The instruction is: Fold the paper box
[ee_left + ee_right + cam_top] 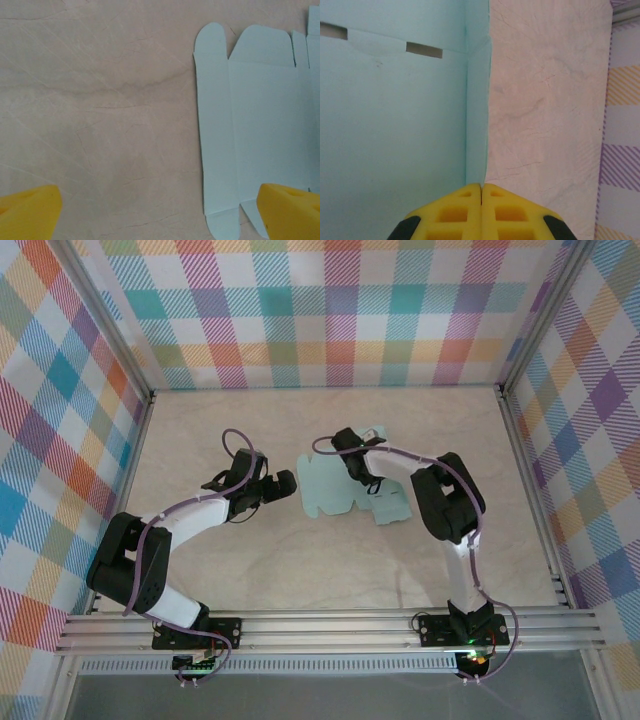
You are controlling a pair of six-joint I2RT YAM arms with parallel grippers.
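Sheet: the paper box (325,492) lies flat and unfolded at mid-table, between your two arms.
Left side: your left gripper (160,215) is spread wide and holds nothing. The sheet lies to its right, with one fingertip (290,210) over its left panels.
Right side: your right gripper (481,196) is clenched, tips at the sheet's narrow side strip. You cannot tell whether card is nipped.
Axis: the long creases run crosswise to your left jaws' gap.
Nearer arm: the right one, I judge.
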